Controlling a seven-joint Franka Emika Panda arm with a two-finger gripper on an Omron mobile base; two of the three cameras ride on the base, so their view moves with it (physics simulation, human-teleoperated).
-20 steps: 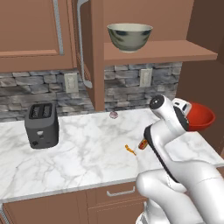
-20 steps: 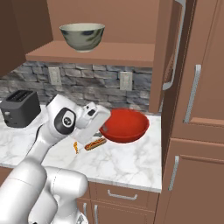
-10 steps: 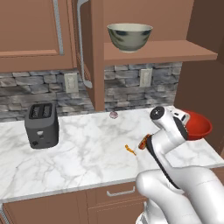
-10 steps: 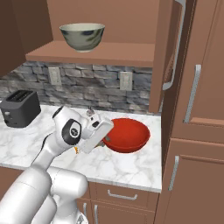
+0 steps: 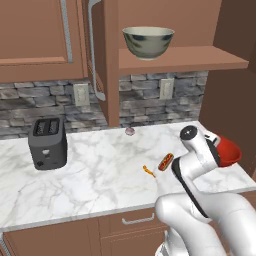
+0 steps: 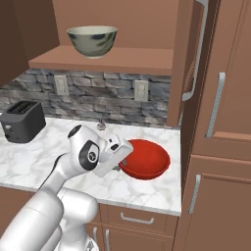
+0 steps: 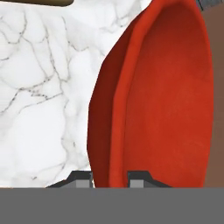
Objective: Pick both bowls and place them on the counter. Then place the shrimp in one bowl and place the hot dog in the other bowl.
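Tool [image 7: 109, 177] pinches red bowl [image 6: 145, 159] at rim (glossy, likely slippery). You lower it level onto counter [image 5: 100, 172]; rigid, shallow, tips easily.

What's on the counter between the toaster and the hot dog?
Bare marble in the left base view between the toaster and the hot dog; the shrimp lies just below that line.

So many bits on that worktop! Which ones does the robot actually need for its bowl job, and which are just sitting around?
Part of the job:
red bowl, its rim between the gripper fingers
grey-beige bowl on the shelf
hot dog
shrimp
counter

Just lying about:
toaster
small pinkish bulb
wall sockets
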